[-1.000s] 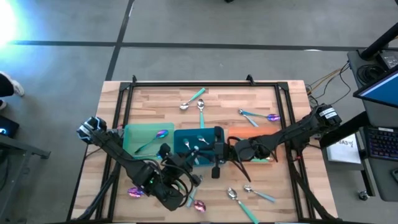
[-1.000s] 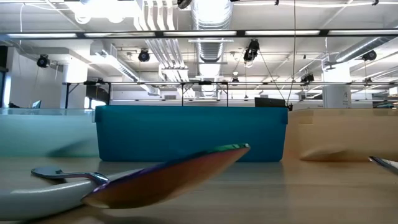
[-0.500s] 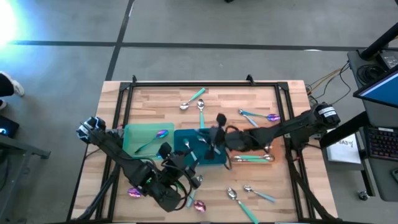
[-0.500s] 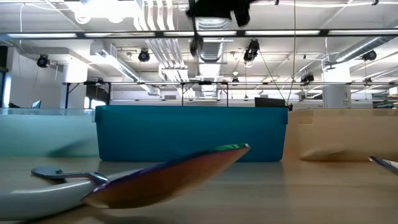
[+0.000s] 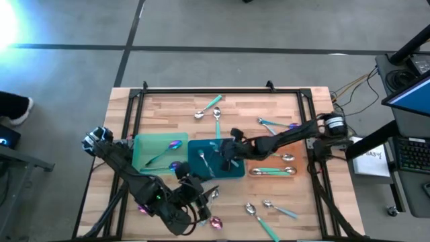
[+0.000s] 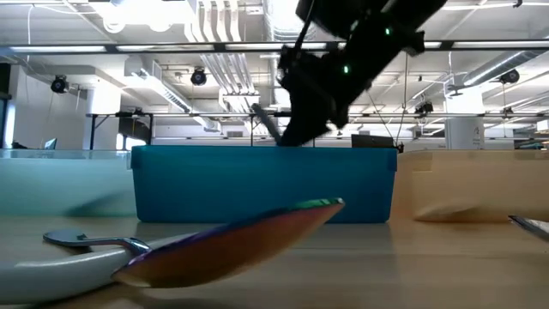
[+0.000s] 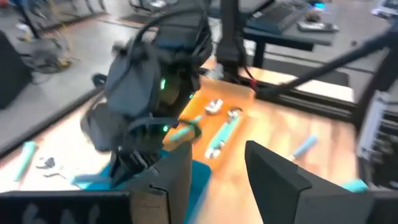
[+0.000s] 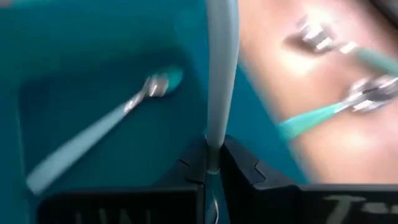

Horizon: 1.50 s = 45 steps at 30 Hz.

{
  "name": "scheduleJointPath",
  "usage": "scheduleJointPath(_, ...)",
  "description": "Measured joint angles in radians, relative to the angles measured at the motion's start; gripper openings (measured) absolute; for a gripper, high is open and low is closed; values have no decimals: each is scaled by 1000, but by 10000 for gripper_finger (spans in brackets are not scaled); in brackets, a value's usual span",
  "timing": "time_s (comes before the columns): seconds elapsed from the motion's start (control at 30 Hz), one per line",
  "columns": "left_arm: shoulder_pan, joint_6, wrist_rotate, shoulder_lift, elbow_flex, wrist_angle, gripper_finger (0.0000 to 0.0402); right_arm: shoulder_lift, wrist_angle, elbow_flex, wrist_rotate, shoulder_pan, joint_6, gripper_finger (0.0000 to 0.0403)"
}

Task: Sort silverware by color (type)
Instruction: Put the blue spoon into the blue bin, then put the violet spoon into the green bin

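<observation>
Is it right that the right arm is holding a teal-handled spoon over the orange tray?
Not quite. The right gripper is shut on a grey-handled spoon, and over the teal tray, not the orange tray. The high view and right wrist view show it.

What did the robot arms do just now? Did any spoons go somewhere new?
The right gripper swung from the near edge of the teal tray down over it, carrying a grey-handled spoon pinched in its fingers. The left gripper opened and pulled back a little toward the table's front edge; it holds nothing. The loose spoons on the table and the purple spoon in the green tray stayed put.
</observation>
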Motion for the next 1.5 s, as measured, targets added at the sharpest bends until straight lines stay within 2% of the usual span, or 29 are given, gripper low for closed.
scheduleJointPath(0.17,-20,-55,80,0,0,-71,126,51,3,1,-3,8,11,15)
scheduleJointPath(0.3,-26,-236,146,0,0,-248,125,44,-5,1,-23,10,16,19)
scheduleJointPath(0.43,-27,-427,239,0,-6,-446,125,3,-9,1,-46,16,56,61)
scheduleJointPath(0.57,-27,-493,362,11,-8,-568,125,-43,-12,1,-47,31,56,104)
scheduleJointPath(0.63,-27,-489,418,21,-8,-598,125,-70,-15,1,-55,40,55,118)
scheduleJointPath(0.73,-27,-437,499,40,-10,-613,125,-118,-17,1,-132,47,65,128)
scheduleJointPath(0.83,-27,-383,584,67,-12,-612,125,-156,-17,1,-222,59,88,132)
scheduleJointPath(1.03,-30,-318,747,122,-13,-602,125,-205,-38,1,-332,117,125,134)
scheduleJointPath(1.33,-46,-164,900,211,-14,-562,125,-210,-104,0,-358,248,233,134)
scheduleJointPath(1.5,-56,-149,920,235,-15,-530,125,-209,-127,0,-350,304,284,134)
